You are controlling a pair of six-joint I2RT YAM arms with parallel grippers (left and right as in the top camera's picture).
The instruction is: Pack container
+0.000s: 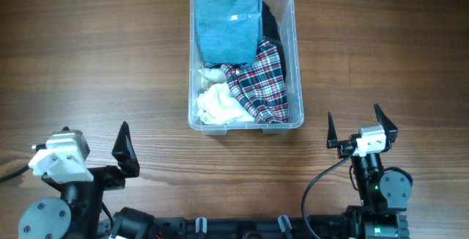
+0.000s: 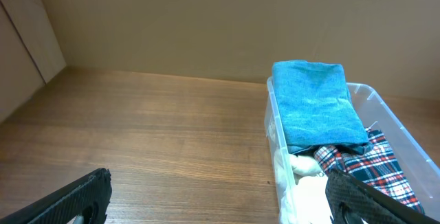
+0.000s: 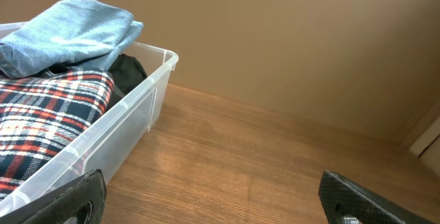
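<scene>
The clear plastic container [image 1: 296,63] stands at the table's middle back. It holds a folded blue cloth [image 1: 227,15], a red plaid cloth [image 1: 262,81], a white cloth [image 1: 218,105] and something black [image 1: 270,23]. It also shows in the left wrist view [image 2: 385,107] and the right wrist view [image 3: 130,121]. My left gripper [image 1: 124,155] is open and empty at the front left, apart from the container. My right gripper [image 1: 362,130] is open and empty at the front right, beside the container's near right corner.
The wooden table [image 1: 88,63] stretches bare on both sides of the container. A plain wall [image 2: 206,18] stands behind the table, with a pale panel [image 2: 27,38] at the far left.
</scene>
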